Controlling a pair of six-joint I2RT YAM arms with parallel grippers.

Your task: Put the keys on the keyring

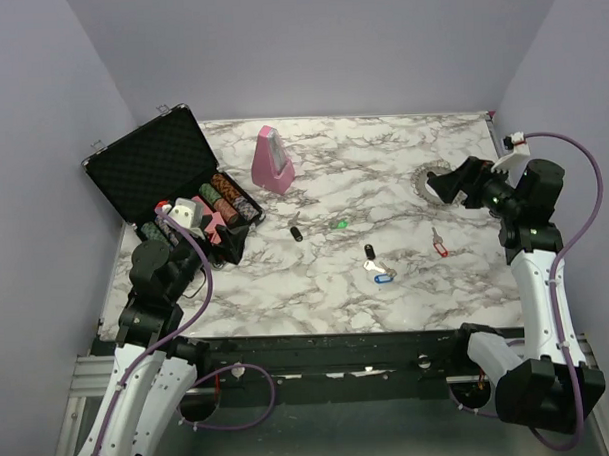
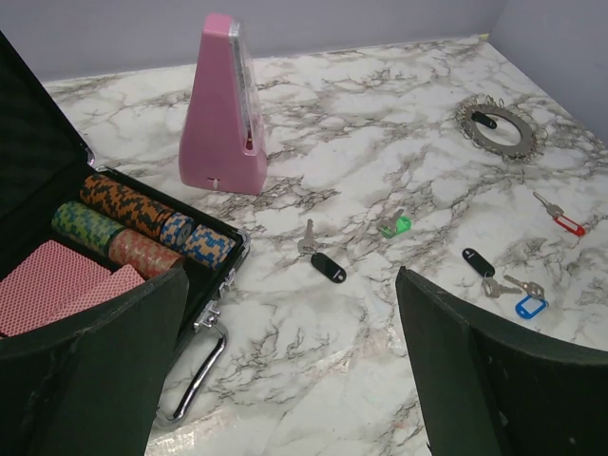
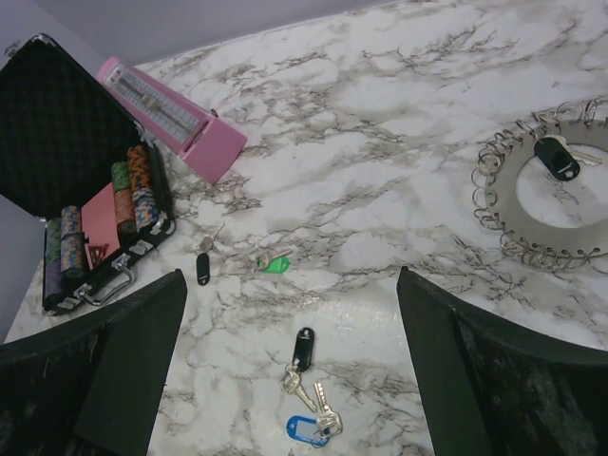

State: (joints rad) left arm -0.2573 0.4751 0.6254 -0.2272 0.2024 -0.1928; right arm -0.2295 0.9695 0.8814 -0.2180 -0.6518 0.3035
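1. The left gripper [image 2: 290,285] hangs near left, beside the open poker-chip case [image 1: 153,173], fingers spread wide, holding nothing
2. The right gripper [image 3: 290,280] is far right, close to the keyring [image 3: 502,195], fingers also wide and empty
3. The keyring lies flat; one black-capped key [image 3: 556,160] rests at its inner edge
4. The red-capped key [image 1: 441,247], blue-capped key [image 1: 381,277] and green-capped key [image 1: 340,225] lie loose mid-table, apart from the ring

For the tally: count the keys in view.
6. Ringed black key on the keyring; red key near it; front black key and blue key together; green key mid-table; left black key beside green. Others may be hidden.
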